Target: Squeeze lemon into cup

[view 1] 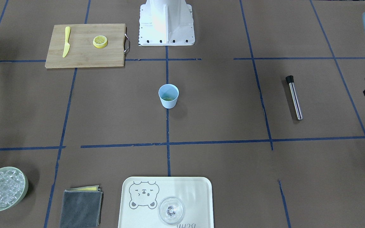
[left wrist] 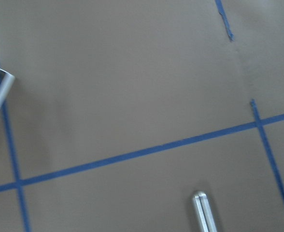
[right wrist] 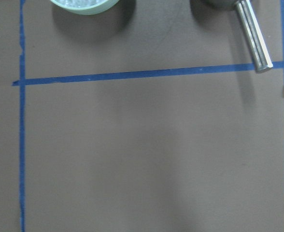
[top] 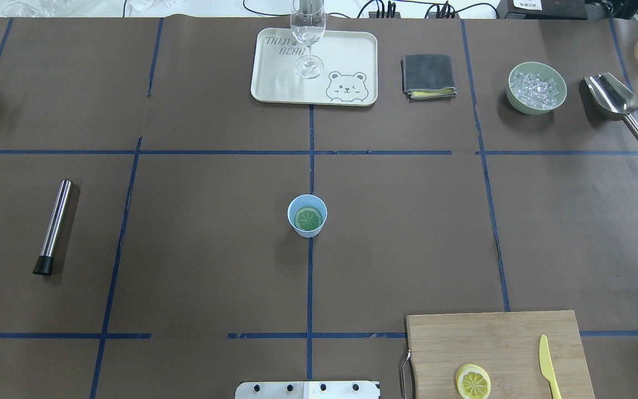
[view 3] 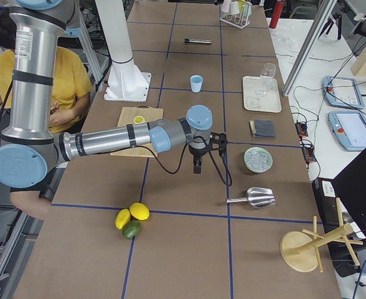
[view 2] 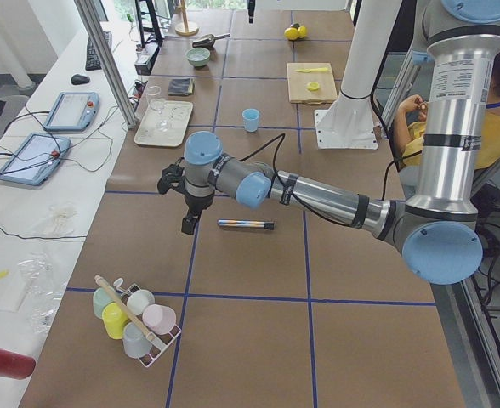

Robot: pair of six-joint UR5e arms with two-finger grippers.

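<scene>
On the cutting board (top: pixel 496 343), the lemon (top: pixel 473 381) lies flat beside the knife (top: pixel 546 360), well apart from the cup (top: pixel 307 215). Left gripper (view 2: pixel 188 224) and right gripper (view 3: pixel 197 168) hover out wide; how far open, can't tell. Danger, I'd say: fingers could skid off that thin slice, or tip the light cup.

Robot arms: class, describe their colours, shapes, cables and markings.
Both the left arm and right arm are silver tubes with light-blue joint caps, black bands and a printed label. A black cable loops to the black left pincer and right pincer.
</scene>
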